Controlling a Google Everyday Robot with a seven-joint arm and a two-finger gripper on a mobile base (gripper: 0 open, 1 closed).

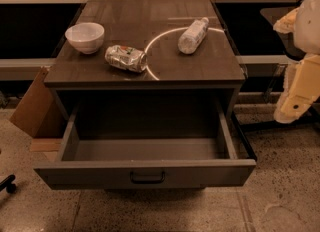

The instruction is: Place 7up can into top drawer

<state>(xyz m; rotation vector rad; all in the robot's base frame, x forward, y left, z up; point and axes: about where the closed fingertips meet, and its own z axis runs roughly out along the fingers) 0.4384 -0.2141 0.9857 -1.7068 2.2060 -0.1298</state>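
At the far left a flat piece of cardboard (30, 103) leans against the side of the cabinet (205, 68), out of the way. On the cabinet top, left and far, a white bowl (85, 37) stands upright. Just right of it and a little nearer lies the 7up can (126, 58), on its side and dented, lengthwise across the top and close to the near edge. Lying flat like that it could roll, so a grasp from above across its body looks the safest. Further right and farther back a clear plastic bottle (193, 35) also lies on its side, well apart from the can and no part of the job.

Below, the top drawer (75, 174) is pulled fully out toward the near side, its inside bare, its dark bar handle (147, 177) at the middle of the front. It is ready to take the can straight down from the edge above.

At the far right the gripper (294, 105) hangs beside the cabinet, well apart from the can and holding nothing. It is wide open
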